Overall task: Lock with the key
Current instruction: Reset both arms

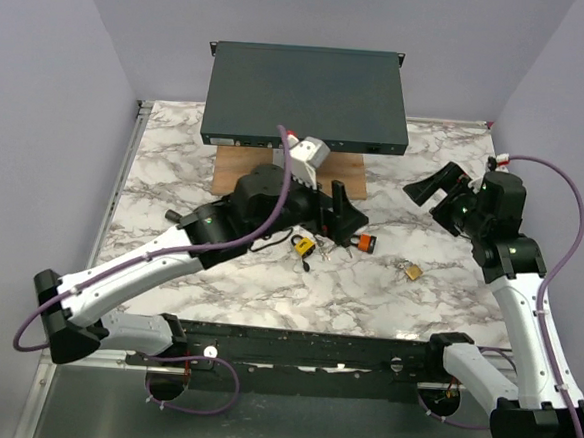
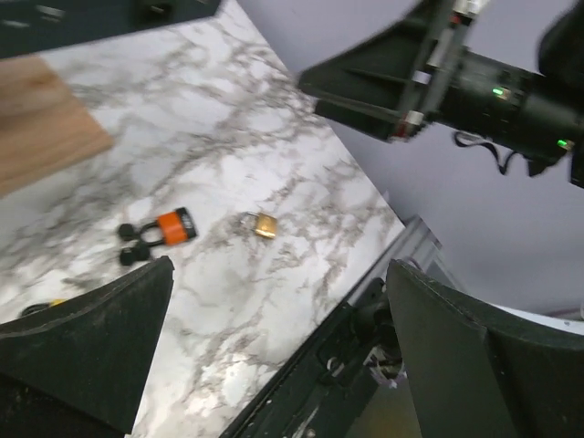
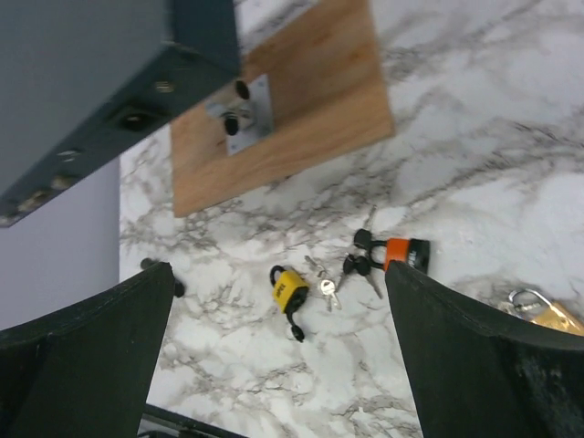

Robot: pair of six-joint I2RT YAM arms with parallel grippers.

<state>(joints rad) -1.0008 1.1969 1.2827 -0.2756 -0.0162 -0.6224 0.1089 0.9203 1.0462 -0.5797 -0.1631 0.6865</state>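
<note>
An orange padlock, with dark-headed keys beside it, lies flat on the marble table [image 1: 267,287] near the centre. It also shows in the left wrist view [image 2: 173,226] and the right wrist view [image 3: 404,253]. A yellow-bodied padlock [image 1: 302,245] lies just left of it [image 3: 290,286], with small silver keys [image 3: 327,288] between them. My left gripper [image 1: 344,215] is open and empty, just behind the orange padlock [image 2: 283,365]. My right gripper [image 1: 436,194] is open and empty, raised above the table to the right [image 3: 283,365].
A small brass padlock [image 1: 412,272] lies right of the orange padlock [image 2: 263,224]. A dark flat box [image 1: 306,95] is held up at the back above a wooden board [image 1: 290,169]. A white and red part [image 1: 307,152] sits on my left arm's wrist. Grey walls close in both sides.
</note>
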